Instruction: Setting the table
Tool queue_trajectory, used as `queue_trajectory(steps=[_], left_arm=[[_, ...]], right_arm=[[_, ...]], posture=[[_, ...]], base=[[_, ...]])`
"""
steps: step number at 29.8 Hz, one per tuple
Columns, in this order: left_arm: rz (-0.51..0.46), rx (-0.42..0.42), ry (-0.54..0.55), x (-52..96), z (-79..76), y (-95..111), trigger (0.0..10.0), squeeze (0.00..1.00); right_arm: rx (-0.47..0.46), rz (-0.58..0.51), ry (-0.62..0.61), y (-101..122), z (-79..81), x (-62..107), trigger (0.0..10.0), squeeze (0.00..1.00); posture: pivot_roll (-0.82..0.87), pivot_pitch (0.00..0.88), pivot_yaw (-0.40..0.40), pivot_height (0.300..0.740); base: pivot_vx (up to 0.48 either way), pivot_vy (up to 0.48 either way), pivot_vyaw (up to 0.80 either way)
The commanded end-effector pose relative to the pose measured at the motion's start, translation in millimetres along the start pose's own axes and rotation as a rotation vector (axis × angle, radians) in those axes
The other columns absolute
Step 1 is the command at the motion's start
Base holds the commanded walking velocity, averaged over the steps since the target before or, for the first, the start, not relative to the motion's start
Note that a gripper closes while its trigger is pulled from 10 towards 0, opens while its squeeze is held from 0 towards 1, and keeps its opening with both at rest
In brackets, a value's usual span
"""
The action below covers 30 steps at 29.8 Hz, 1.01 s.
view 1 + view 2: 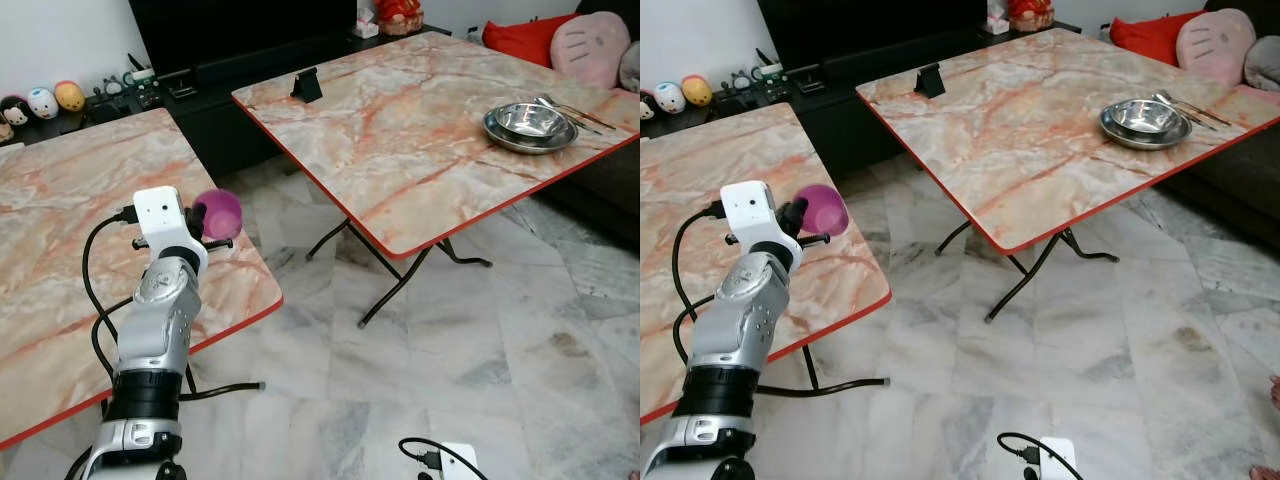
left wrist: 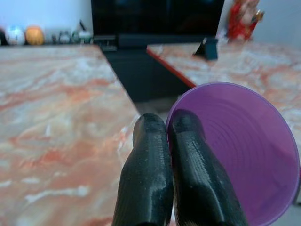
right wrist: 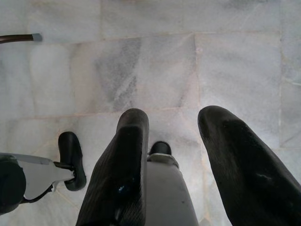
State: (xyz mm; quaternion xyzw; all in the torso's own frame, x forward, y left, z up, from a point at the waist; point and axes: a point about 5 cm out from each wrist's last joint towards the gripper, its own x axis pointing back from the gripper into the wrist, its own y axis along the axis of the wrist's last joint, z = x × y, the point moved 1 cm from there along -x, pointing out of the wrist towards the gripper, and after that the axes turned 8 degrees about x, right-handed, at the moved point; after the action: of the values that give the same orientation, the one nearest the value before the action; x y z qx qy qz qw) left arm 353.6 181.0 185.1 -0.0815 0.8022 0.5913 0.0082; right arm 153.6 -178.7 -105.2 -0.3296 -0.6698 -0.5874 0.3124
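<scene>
My left gripper (image 2: 165, 129) is shut on the rim of a purple cup (image 1: 219, 213), one finger inside and one outside. It holds the cup tilted above the right edge of the near marble table (image 1: 60, 240). Across the gap on the far marble table (image 1: 400, 130) sit a stack of steel bowls (image 1: 530, 125) with cutlery (image 1: 575, 110) beside them, near its right edge. My right gripper (image 3: 171, 125) hangs open over the floor, nothing between its fingers.
A small black stand (image 1: 306, 85) sits at the far table's back edge. A dark TV cabinet (image 1: 200, 80) with small figures (image 1: 40, 103) lines the wall. Red and pink cushions (image 1: 570, 45) lie at the back right. Marble floor (image 1: 480, 340) separates the tables.
</scene>
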Motion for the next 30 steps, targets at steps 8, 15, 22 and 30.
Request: queue_trajectory(steps=[8,15,22,30], left_arm=[[-0.066,-0.041,-0.016,2.3,-0.3,6.2,10.0,0.0],[-0.078,-0.034,-0.014,3.6,0.6,5.0,10.0,0.0],[-0.081,-0.018,-0.026,3.2,-1.7,3.9,10.0,0.0],[-0.08,-0.008,-0.049,2.6,-5.9,2.6,10.0,0.0]], right_arm=[[0.045,-0.012,0.001,1.0,-2.5,0.1,10.0,0.0],[0.029,-0.013,-0.002,0.3,-4.0,0.4,10.0,0.0],[0.034,-0.012,0.001,0.1,-3.4,0.5,10.0,0.0],[0.036,-0.01,0.003,-1.0,-2.8,0.8,10.0,0.0]], posture=[[-0.02,0.0,0.032,0.74],[-0.02,0.0,0.028,0.74],[-0.02,0.0,0.029,0.74],[-0.02,0.0,0.03,0.74]], base=[[0.0,-0.165,0.2],[0.0,-0.207,0.8],[0.0,0.0,0.76],[0.0,0.0,0.1]])
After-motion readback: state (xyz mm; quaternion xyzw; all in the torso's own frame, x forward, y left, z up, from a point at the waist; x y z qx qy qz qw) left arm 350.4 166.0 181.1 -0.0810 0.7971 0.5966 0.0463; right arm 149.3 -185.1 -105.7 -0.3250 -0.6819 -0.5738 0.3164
